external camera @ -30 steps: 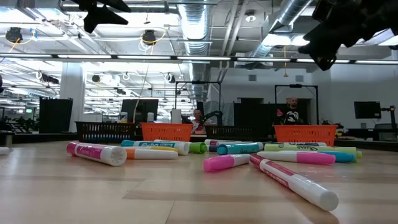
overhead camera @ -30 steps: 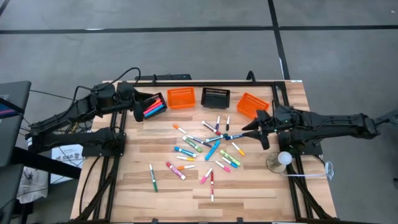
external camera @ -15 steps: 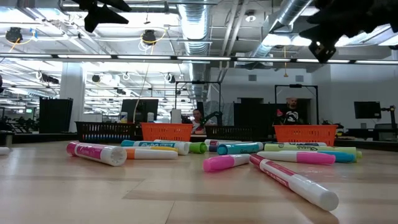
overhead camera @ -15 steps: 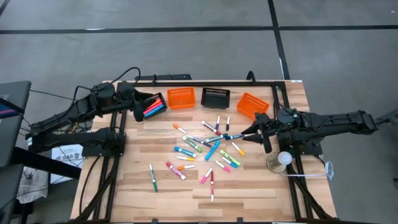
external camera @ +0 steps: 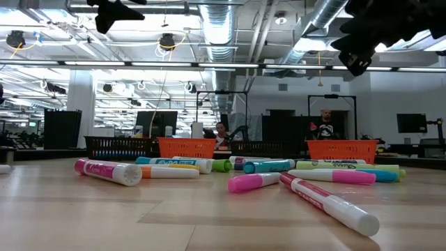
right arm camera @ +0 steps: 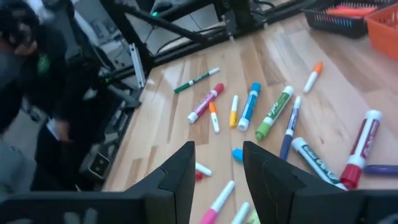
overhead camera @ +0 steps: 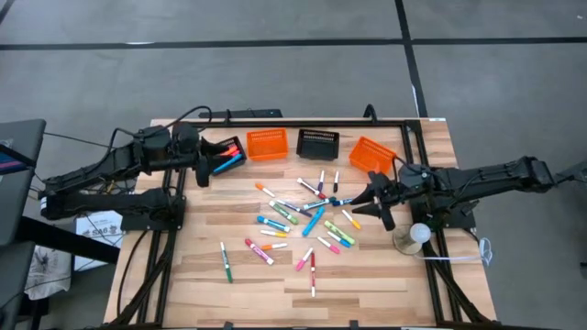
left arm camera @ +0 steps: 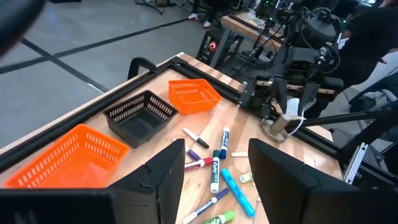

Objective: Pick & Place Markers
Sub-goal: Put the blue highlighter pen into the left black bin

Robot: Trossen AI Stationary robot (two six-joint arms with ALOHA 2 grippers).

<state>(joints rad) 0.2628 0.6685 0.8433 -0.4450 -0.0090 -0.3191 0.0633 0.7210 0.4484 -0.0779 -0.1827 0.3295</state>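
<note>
**Right gripper open above the markers, nothing in it**

You are looking at a pale wooden table (overhead camera: 385,275) of striped planks inside a black tube frame.

Your right gripper (overhead camera: 358,203) sits at 3 o'clock of the marker heap. Its two dark, blocky fingers (right arm camera: 177,174) stand apart, and bare wood and a blue cap show through the gap. They touch nothing, and the low view shows the gripper up off the table.

Your left gripper (overhead camera: 203,170) waits at 10 o'clock, near the table's far left corner. Its fingers (left arm camera: 165,177) are also spread, with table and markers visible between them. A dark holder (overhead camera: 225,153) with red and blue markers in it sits just beside this gripper. The two do not touch.

Three slotted plastic baskets (overhead camera: 318,143) line the 12 o'clock edge: orange, black, orange. The right-hand one is turned at an angle.

The markers (overhead camera: 303,215) lie flat and crisscrossed at the centre. They are short, smooth, round barrels, white or coloured, with pink, green, blue and orange caps. One green-capped marker (overhead camera: 225,261) lies apart at 8 o'clock, and a red one (overhead camera: 313,272) lies at 6 o'clock.
</note>
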